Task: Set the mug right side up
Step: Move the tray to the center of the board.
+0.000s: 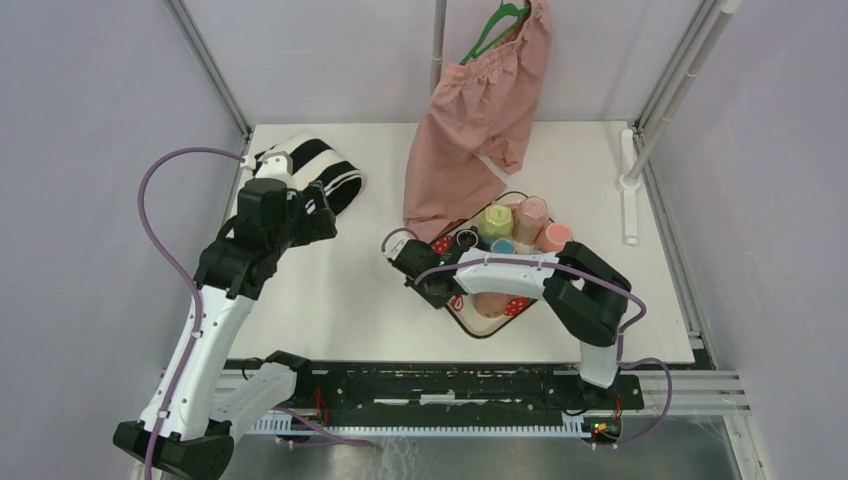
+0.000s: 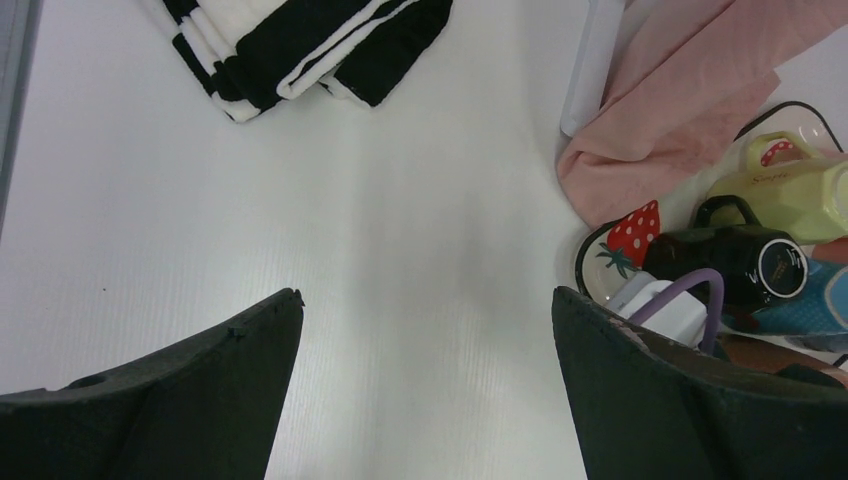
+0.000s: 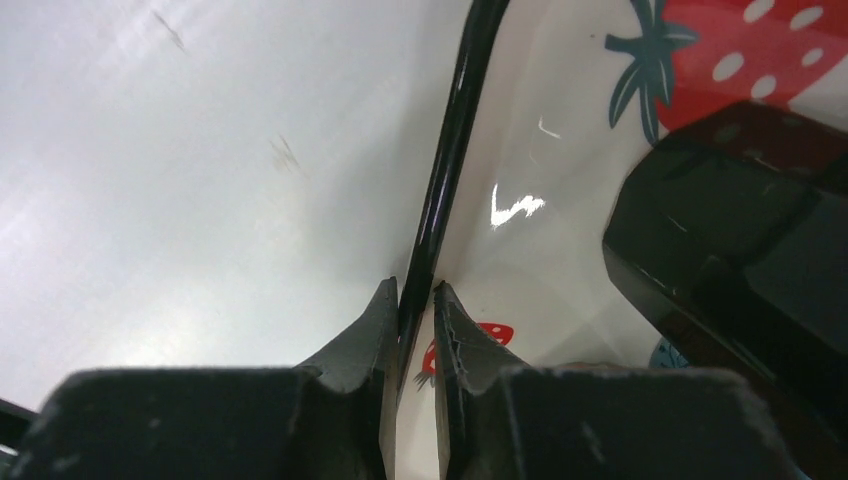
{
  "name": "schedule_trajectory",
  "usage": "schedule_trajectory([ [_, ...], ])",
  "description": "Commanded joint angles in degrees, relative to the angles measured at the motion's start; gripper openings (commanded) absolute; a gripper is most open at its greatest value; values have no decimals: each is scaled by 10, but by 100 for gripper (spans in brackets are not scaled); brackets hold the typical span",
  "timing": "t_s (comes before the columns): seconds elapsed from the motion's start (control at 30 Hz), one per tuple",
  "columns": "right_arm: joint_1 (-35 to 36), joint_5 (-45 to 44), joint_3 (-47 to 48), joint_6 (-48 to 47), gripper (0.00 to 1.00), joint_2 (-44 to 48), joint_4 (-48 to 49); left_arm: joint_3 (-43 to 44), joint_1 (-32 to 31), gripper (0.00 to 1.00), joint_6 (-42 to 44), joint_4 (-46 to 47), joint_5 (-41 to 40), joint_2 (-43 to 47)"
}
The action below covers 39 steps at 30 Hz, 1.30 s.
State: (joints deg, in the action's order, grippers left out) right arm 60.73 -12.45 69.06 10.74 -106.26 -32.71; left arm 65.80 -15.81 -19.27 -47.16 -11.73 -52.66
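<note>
Right tool [image 3: 415, 310]: jaws narrow, pinched on the black rim of the tray [image 3: 455, 150] at the tray's 8 o'clock edge.

Black mug [image 3: 740, 230]: upside down in the tray, just beside the tool at its 1 o'clock, not touched by it.

Further mugs in the tray, at 2 to 4 o'clock of the black mug: yellow-green mug [image 1: 494, 220], pink mug [image 1: 530, 212], salmon mug [image 1: 553, 237], blue mug [image 1: 503, 246], packed close together. Whether they touch cannot be told.

Pink shorts [image 1: 480, 110] hang from a green hanger [image 1: 497, 25]; the hem rests on the desk at the tray's 10 to 11 o'clock edge.

Striped cloth [image 1: 325, 172], black and white, folded, lies well apart at 10 o'clock of the tray.

Desk [image 1: 350, 290]: white, matte. Metal posts stand at its far corners, with pale lilac walls around.

Right arm: reaches in from 4 o'clock, forearm lying low across the tray and hiding part of it.

Left tool [image 2: 425, 300]: jaws wide, holding nothing, raised above bare desk near the striped cloth; the arm is bent high at the elbow.
</note>
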Motion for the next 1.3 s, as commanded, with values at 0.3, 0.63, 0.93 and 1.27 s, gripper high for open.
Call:
schedule_trajectory([
  [0.3,14,-5,175,-19,2,-117,22,25,3,99,18,-7,-21,14],
  [0.63,14,-4,164,-33,34,-34,43,22,3,100,22,-11,-32,19],
  [0.93,5,-14,84,-50,41,135,103,21,3,100,22,-10,-33,19],
  [1.27,-253,-52,-23,-34,46,359,99,8,3,100,18,-2,-23,24],
])
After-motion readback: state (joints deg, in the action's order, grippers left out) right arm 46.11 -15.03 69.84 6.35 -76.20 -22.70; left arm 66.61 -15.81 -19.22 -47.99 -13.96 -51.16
